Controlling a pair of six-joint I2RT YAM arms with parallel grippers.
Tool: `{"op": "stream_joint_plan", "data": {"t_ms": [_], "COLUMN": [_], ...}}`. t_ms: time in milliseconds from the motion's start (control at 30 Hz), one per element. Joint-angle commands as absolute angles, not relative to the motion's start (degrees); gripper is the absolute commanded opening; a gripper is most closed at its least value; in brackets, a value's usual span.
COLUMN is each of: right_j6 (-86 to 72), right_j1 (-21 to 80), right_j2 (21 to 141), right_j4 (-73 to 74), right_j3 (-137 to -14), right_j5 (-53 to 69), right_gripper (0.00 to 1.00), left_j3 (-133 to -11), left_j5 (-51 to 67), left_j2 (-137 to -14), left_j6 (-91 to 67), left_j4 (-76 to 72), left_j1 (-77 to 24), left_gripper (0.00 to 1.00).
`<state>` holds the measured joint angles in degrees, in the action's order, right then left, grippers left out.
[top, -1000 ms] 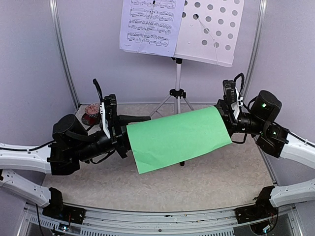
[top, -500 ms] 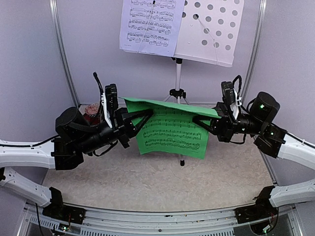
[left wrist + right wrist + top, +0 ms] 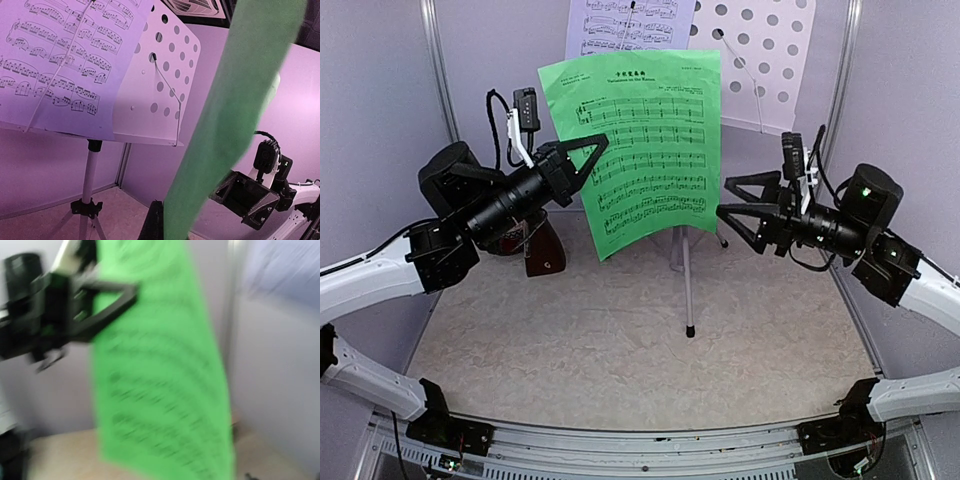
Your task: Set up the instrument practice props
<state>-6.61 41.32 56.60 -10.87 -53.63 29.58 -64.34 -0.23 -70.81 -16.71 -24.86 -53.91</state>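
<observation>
The green music sheet (image 3: pixel 640 140) stands upright above the table, printed side toward the top camera. My left gripper (image 3: pixel 594 152) is shut on its left edge; edge-on in the left wrist view, the sheet (image 3: pixel 225 125) rises beside a black finger (image 3: pixel 155 222). My right gripper (image 3: pixel 723 197) is open just right of the sheet, not touching it. The right wrist view is blurred and shows the sheet (image 3: pixel 160 380) and my left gripper's fingers. Behind, the music stand's perforated desk (image 3: pixel 765 45) carries the lavender sheet (image 3: pixel 620 22). The brown metronome (image 3: pixel 544 255) sits partly hidden under my left arm.
The stand's silver pole (image 3: pixel 684 265) comes down to the beige table (image 3: pixel 620 370) just behind the green sheet. Metal frame posts (image 3: pixel 440 70) (image 3: pixel 844 70) and lavender walls close in the back and sides.
The right gripper has let go of the green sheet, opened and drawn back right. The left gripper has swung the sheet up from low and draped to upright, in front of the stand.
</observation>
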Motion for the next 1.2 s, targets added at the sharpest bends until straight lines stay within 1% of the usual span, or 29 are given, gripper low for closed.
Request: {"op": "stream_joint_plan", "data": {"t_ms": [0, 133, 233, 333, 800, 900, 1000, 1167], "right_j6": [-0.6, 0.8, 1.1, 2.5, 11.4, 13.7, 15.2, 15.9], "right_j1": [40.6, 40.6, 40.6, 40.6, 40.6, 40.6, 40.6, 40.6], "right_j2": [54.9, 56.3, 56.9, 58.7, 75.0, 78.6, 81.4, 83.1], "right_j4": [-8.4, -8.1, -10.0, -10.9, -10.2, -8.4, -6.1, -4.7], "right_j3": [-60.9, -66.1, -68.4, -71.5, -90.3, -94.7, -98.4, -100.0], "right_j5": [13.1, 3.1, -1.4, -6.5, -15.3, -17.0, -18.6, -18.3], "right_gripper": [0.68, 0.6, 0.5, 0.46, 0.43, 0.42, 0.38, 0.36], "left_j3": [-70.6, -75.9, -80.4, -86.4, -102.8, -104.0, -104.1, -104.2], "left_j5": [-1.4, -0.5, 0.9, 1.0, 3.4, 3.8, 3.6, 3.3], "left_j2": [-72.6, -74.0, -75.7, -78.0, -86.9, -87.8, -88.1, -88.4], "left_j6": [-19.3, -19.3, -19.4, -20.2, -17.7, -17.2, -16.6, -16.2], "left_j4": [-20.3, -18.3, -16.6, -14.5, -12.3, -12.4, -13.0, -13.6], "left_j1": [-52.6, -51.6, -50.6, -49.2, -48.0, -48.0, -47.9, -47.5], "left_gripper": [0.0, 0.0, 0.0, 0.0, 0.0, 0.0, 0.0, 0.0]}}
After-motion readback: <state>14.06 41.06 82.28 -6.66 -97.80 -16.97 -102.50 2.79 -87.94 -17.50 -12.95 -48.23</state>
